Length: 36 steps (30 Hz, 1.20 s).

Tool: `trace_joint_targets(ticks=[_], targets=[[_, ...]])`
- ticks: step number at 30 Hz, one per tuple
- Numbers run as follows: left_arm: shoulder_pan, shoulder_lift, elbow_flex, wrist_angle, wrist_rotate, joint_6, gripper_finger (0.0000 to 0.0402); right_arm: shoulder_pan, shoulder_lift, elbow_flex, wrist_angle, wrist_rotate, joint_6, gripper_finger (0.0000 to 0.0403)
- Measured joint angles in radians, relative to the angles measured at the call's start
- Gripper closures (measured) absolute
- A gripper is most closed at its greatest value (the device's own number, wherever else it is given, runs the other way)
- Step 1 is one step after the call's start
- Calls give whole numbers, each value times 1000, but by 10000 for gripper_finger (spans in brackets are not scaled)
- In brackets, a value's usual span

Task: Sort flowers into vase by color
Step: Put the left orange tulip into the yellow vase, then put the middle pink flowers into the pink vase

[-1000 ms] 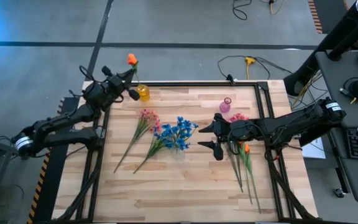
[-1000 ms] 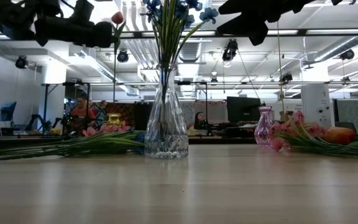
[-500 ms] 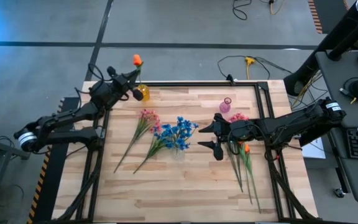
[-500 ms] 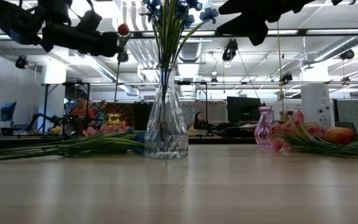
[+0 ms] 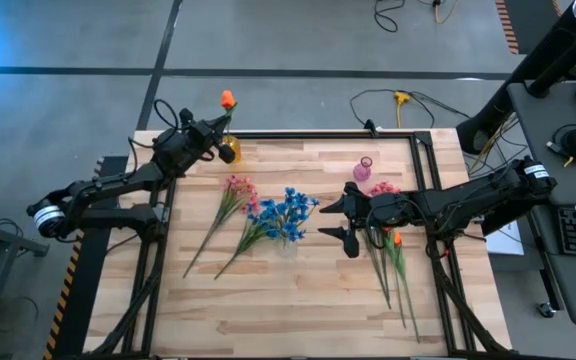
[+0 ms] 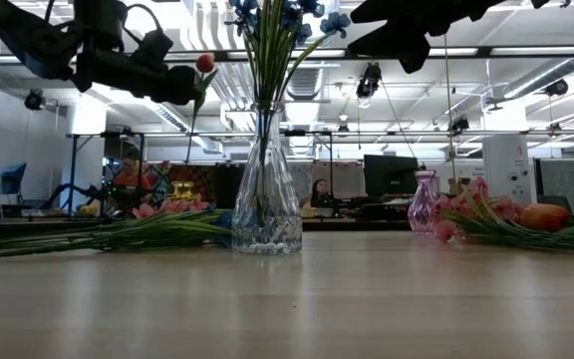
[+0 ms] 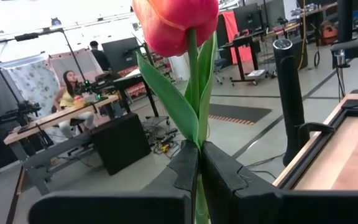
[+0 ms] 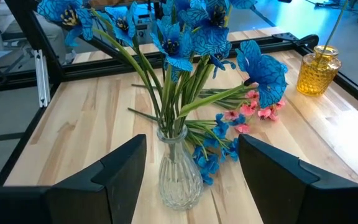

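Wooden table (image 5: pixel 298 290), bare front edge.

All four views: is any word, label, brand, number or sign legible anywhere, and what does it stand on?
No text can be read in any view.
Yellow vase, clear vase, pink vase: no labels show.
Left gripper, shut on the orange tulip: no markings show on it.
Right gripper, open: no markings show on it.
Monitor in the room behind: dark, nothing legible.
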Motion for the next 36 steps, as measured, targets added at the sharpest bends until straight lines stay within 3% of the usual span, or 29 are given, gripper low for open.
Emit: trace_joint_targets(ticks=[21, 36], targets=[[3, 26, 0, -2, -87, -12, 399, 0, 0, 0, 0, 0, 0, 155], [3, 26, 0, -27, -87, -49, 328, 0, 0, 0, 0, -1, 0, 153]])
